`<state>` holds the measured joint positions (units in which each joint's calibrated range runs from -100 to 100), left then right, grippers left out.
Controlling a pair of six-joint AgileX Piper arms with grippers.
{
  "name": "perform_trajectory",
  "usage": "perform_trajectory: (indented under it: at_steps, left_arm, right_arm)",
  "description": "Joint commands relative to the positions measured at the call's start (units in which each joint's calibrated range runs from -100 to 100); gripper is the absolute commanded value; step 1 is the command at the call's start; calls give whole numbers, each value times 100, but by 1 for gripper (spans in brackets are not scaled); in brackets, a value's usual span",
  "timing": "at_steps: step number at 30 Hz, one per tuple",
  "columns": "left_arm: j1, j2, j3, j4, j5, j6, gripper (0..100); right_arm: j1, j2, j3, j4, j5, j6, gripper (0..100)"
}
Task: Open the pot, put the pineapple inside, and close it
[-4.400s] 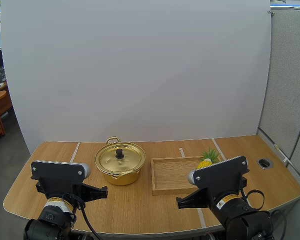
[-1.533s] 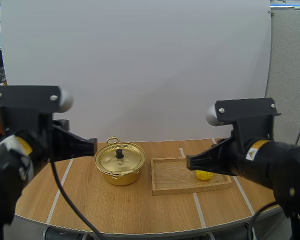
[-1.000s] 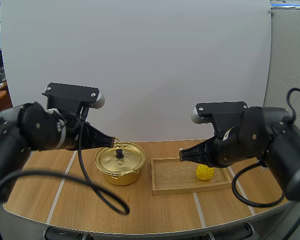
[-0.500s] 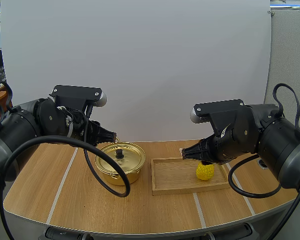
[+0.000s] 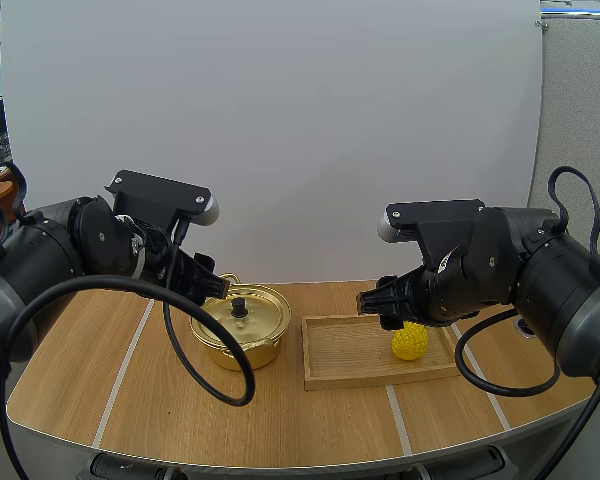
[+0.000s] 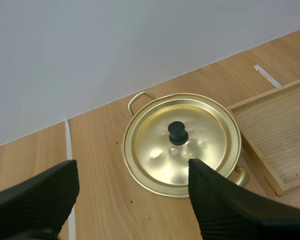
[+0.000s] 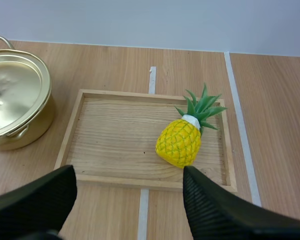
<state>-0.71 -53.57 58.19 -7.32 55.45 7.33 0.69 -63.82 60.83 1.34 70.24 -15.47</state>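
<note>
Now hovering over both targets, with nothing gripped yet.
Reached forward from the near edge of the desk [image 5: 130,390] and rose higher. On the left, holding the left jaws wide apart above the gold pot [image 5: 242,352], with its lid [image 6: 200,150] seated and the black knob [image 6: 177,133] lined up between them. Further right, holding the right jaws equally apart above the wooden tray [image 7: 110,135], where the pineapple [image 7: 179,142] lies in the right half, untouched and well apart from the pot. Reads as approach done and jaws already open, with a likely descent onto the knob next. Counted: one pot, one lid, one tray, one pineapple, two arms.
</note>
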Motion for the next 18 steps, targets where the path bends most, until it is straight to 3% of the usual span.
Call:
perform_trajectory:
  at_steps: [1,8,14,18]
  left_arm:
    - [7,526,-78,-759,-349,1024,100]
    - [-10,1675,-581,-1427,-362,1742,100]
    - [-26,2567,-1156,-2321,377,2947,100]
    - [-26,3060,-1507,-2410,486,2991,100]
  right_arm:
    - [-19,-19,-36,38,-160,-11,100]
    - [-19,-19,-36,38,-160,-11,100]
    - [-19,-19,-36,38,-160,-11,100]
    - [-19,-19,-36,38,-160,-11,100]
